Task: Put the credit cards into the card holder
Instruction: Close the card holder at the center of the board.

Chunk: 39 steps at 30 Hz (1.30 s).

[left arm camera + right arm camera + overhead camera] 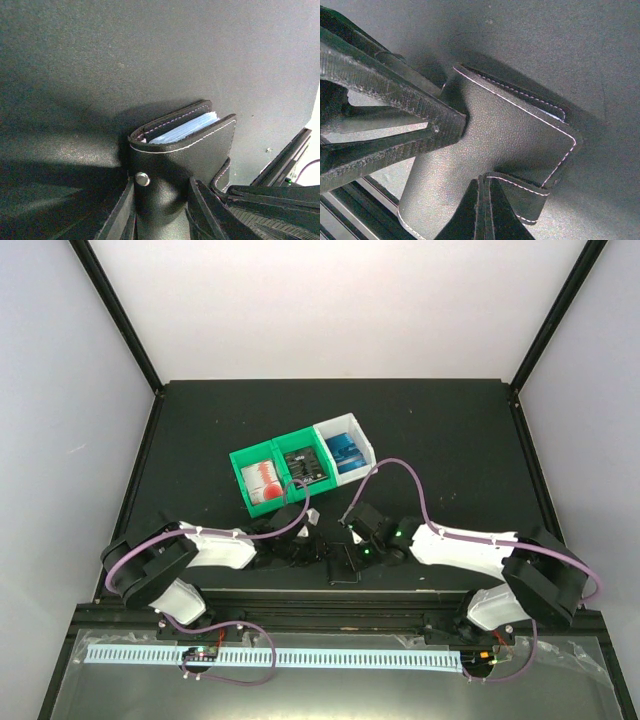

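The card holder is black leather with white stitching and pale blue sleeves inside, partly open, low over the black mat. My left gripper is shut on its snap-button cover. My right gripper is shut on the holder's small strap tab. In the top view both grippers, left and right, meet in front of the bins, and the holder is mostly hidden between them. The credit cards lie in the bins: red-and-white, black, blue. Neither gripper holds a card.
Joined green bins and a white bin stand just behind the grippers. The left gripper's ribbed fingers show at the left of the right wrist view. The enclosure's walls ring the black mat.
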{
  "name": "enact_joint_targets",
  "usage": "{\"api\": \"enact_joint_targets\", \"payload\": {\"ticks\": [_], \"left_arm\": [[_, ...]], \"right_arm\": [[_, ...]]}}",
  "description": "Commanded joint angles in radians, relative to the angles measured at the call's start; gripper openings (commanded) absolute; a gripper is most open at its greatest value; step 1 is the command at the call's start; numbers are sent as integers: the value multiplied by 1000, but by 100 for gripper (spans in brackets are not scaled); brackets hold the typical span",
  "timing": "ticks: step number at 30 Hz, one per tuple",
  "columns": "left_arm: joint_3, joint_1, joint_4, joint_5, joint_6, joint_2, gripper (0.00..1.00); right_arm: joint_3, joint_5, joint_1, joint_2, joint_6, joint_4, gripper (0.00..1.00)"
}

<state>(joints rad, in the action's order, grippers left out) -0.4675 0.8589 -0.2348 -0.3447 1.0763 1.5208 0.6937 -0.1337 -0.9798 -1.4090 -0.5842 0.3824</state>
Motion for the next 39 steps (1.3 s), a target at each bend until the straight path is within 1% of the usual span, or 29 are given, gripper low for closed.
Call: {"api": "enact_joint_targets", "payload": {"ticks": [1, 6, 12, 17, 24, 34, 39], "left_arm": [[20, 6, 100, 49, -3, 49, 31], [21, 5, 99, 50, 0, 51, 31], [17, 5, 92, 44, 1, 62, 31], [18, 5, 92, 42, 1, 65, 31], [20, 6, 91, 41, 4, 69, 30], [31, 6, 84, 44, 8, 65, 29], [33, 5, 86, 45, 8, 63, 29]], "right_arm": [[18, 28, -23, -22, 2, 31, 1], [42, 64, -41, -27, 27, 80, 1], [93, 98, -86, -87, 42, 126, 1], [111, 100, -126, -127, 43, 138, 1], [127, 105, -150, -178, 32, 140, 1], [101, 63, -154, -271, -22, 133, 1], [69, 52, -153, -294, -48, 117, 1]]}}
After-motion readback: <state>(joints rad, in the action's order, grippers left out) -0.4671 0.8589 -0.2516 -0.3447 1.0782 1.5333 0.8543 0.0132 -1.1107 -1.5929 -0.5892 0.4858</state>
